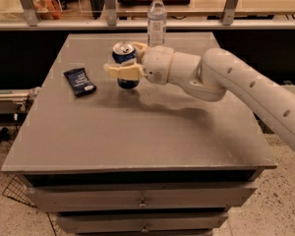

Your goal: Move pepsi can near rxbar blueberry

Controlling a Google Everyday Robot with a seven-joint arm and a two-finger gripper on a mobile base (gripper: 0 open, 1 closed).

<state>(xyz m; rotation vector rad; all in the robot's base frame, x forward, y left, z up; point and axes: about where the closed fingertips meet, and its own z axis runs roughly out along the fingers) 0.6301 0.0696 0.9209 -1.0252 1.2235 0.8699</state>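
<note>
Gripping: hand clamped on blue, silver-topped pepsi can | rxbar blueberry flat, dark navy, apart from can

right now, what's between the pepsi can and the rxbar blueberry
Nothing: the camera view shows only bare tabletop between the rxbar blueberry and the pepsi can, held by the gripper over the tabletop's far half.

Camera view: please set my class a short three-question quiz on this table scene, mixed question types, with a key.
1. True or false: the gripper, above the table, is shut on the pepsi can.
2. Where is the rxbar blueberry relative to the can? A) flat on the table, toward picture-left B) on top of it C) under it
3. Fill in: behind the can stands a clear plastic ____.
Key: 1 true; 2 A; 3 bottle.
</note>
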